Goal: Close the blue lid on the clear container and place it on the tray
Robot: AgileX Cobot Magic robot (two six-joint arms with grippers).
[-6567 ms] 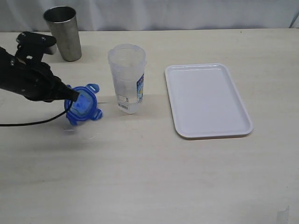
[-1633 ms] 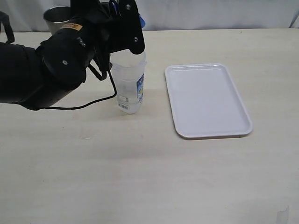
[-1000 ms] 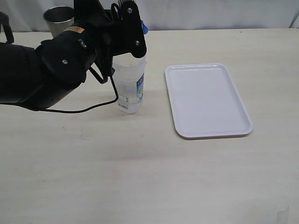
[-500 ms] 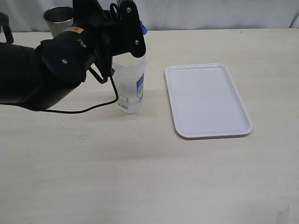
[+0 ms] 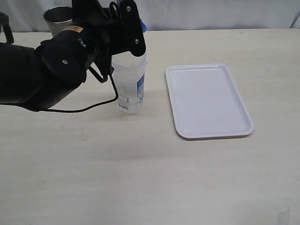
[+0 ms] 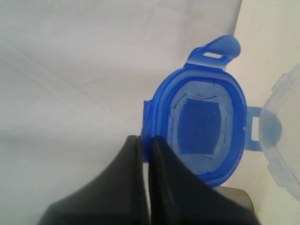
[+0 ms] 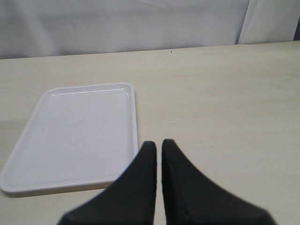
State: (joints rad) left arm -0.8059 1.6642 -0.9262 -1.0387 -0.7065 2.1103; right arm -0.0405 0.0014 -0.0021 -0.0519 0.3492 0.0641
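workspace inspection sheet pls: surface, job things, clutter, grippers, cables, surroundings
surface: pale wooden table, no spills seen
blue lid: held in the air by its rim, beside the container's mouth, not seated
clear container: upright, open, on the table beside the tray
tray: nothing on it
clutter: metal cup at the far edge
left gripper: shut on the lid's rim
right gripper: shut, holding nothing
cables: black cable drooping from the left arm
surroundings: white backdrop

Pale table point(image 5: 140, 178), standing clear container point(image 5: 129, 89), white tray point(image 5: 208, 101), metal cup point(image 5: 56, 18)
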